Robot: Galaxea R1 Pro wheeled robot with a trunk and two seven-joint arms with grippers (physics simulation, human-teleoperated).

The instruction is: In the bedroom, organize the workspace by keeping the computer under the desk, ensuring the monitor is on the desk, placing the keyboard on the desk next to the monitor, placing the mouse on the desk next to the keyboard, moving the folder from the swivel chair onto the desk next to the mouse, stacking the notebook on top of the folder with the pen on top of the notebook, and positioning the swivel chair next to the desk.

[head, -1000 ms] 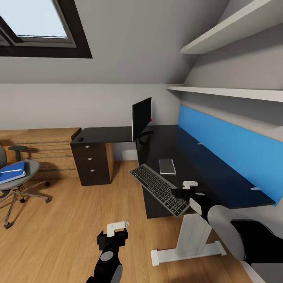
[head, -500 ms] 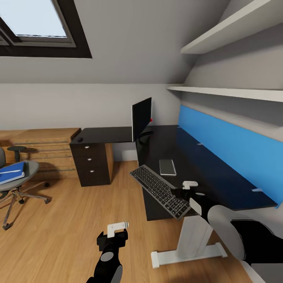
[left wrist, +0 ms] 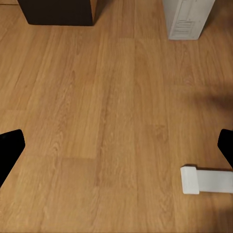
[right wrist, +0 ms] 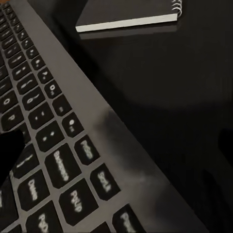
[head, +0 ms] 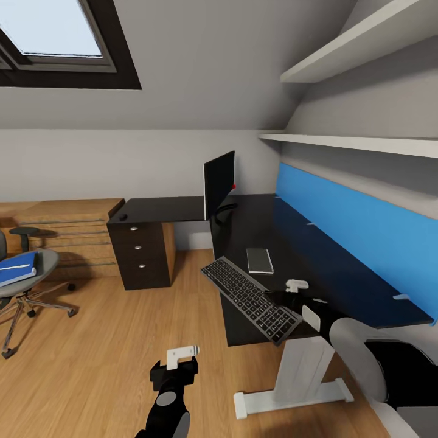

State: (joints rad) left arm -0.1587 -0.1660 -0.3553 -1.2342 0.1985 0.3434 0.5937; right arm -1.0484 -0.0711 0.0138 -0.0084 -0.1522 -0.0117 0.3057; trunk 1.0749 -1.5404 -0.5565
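The keyboard (head: 251,299) lies slantwise at the near front edge of the desk (head: 340,274), one long side and its near corner hanging out over the floor (head: 91,340). The right gripper (head: 286,296) sits at its near end, a dark finger over the keys in the right wrist view, but whether the jaws pinch the frame or merely touch it I cannot tell. The risk is plain: with so much of it past the edge, a loose hold or a sideways nudge could tip it off onto the wood. Pushed too far inward, it could instead shove the notebook (head: 260,259) lying just beyond it. The monitor (head: 219,181) stands well apart at the far corner. The left gripper (head: 180,358) hangs spread and empty over the floor.
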